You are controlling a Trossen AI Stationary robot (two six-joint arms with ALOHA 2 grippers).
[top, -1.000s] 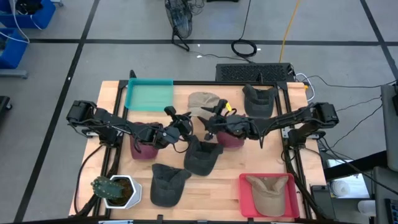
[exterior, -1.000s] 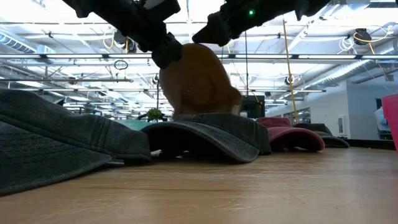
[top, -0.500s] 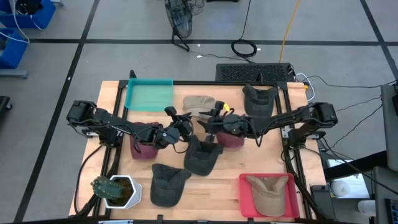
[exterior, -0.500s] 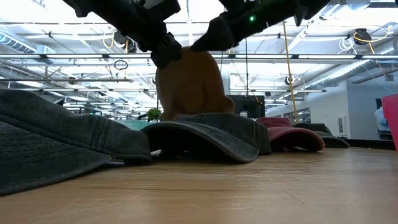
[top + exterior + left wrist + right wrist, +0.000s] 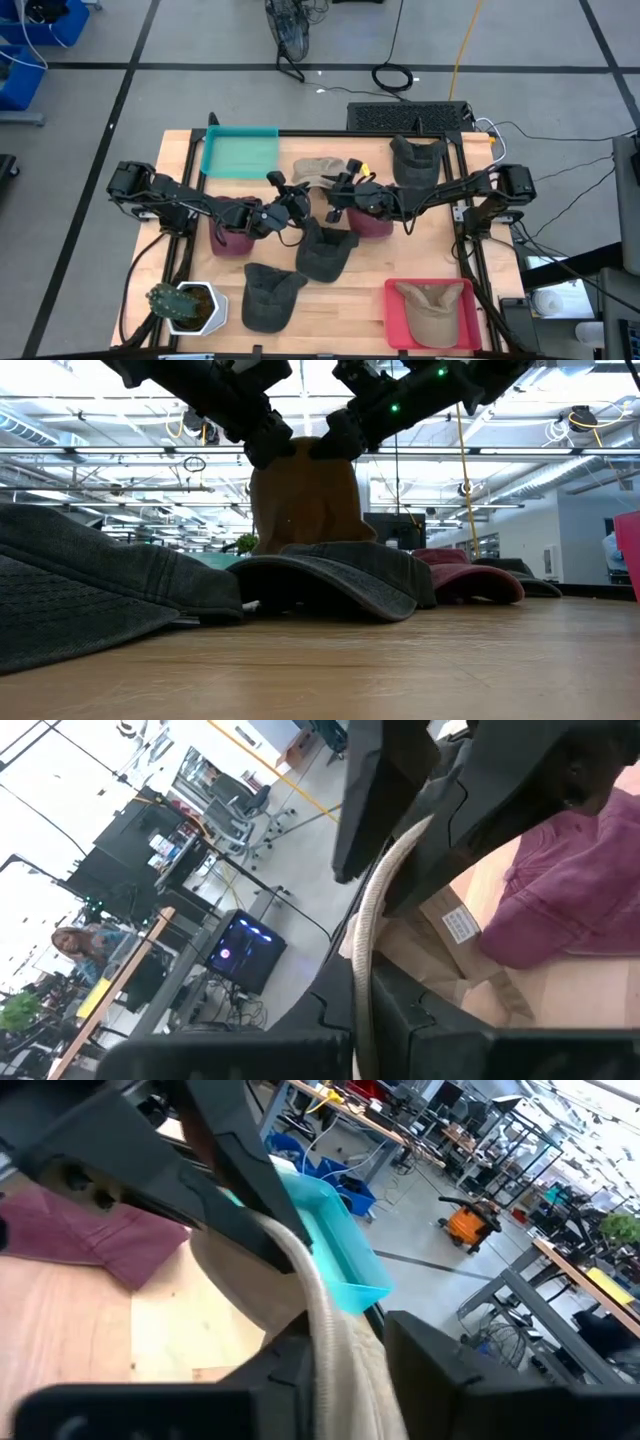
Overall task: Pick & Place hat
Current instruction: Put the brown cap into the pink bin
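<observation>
The tan hat (image 5: 318, 171) hangs above the table's middle, its edge pinched by the left gripper (image 5: 283, 193) on one side and the right gripper (image 5: 339, 191) closing on the other. Beyond them, the teal tray (image 5: 240, 153) holds nothing; the red tray (image 5: 396, 318) holds another tan hat (image 5: 432, 306).

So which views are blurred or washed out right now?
Low view: the nearest dark hat is soft and the bright ceiling lights wash out the top; the tan hat is backlit. Both wrist views: the close fingers are blurred. High view: evenly lit.
</observation>
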